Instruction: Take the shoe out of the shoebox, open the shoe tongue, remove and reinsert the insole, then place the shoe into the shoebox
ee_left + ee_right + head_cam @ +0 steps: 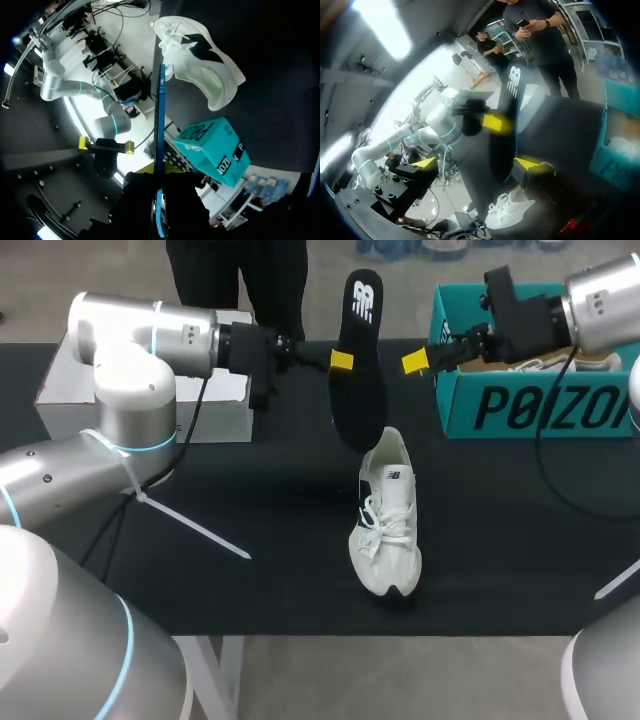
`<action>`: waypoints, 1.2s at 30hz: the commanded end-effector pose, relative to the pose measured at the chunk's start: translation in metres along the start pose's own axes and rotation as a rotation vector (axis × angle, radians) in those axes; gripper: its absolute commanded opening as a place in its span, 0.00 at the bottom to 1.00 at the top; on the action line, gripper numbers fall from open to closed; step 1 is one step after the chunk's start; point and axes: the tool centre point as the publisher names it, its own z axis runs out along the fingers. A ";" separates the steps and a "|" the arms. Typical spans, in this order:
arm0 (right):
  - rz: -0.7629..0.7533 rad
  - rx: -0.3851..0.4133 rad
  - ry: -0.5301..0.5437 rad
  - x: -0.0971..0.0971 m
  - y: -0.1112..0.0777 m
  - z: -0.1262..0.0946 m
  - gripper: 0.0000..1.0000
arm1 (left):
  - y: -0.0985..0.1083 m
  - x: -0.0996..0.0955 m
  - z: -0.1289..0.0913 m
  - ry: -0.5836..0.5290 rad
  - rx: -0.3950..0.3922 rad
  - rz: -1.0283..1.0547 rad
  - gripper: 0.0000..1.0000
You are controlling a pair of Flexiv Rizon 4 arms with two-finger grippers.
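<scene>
A black insole [360,370] hangs tilted in the air above the table, with my left gripper [340,362] shut on its edge. The left wrist view shows the insole [159,115] edge-on between that gripper's fingers [160,172]. Below it the white shoe [388,520] lies on the black table, toe towards the front edge. My right gripper [418,361] stands open just right of the insole, not touching it. From the right wrist, the insole [507,115] is ahead of its spread gripper [476,162]. The teal shoebox [530,390] stands at the back right.
A white box [90,390] sits at the back left under my left arm. The shoebox [215,150] holds the other white shoe. The shoe [510,210] lies below and ahead of the right gripper.
</scene>
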 end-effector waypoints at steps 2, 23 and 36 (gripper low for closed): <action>0.002 0.025 0.046 -0.024 0.011 0.011 1.00 | 0.000 0.001 0.002 -0.001 -0.002 0.002 0.00; -0.020 0.016 0.120 -0.062 0.016 0.055 1.00 | 0.000 0.001 0.002 -0.001 -0.002 0.002 0.00; -0.023 0.026 0.165 -0.052 0.012 0.075 1.00 | 0.000 0.001 0.002 -0.001 -0.002 0.002 0.00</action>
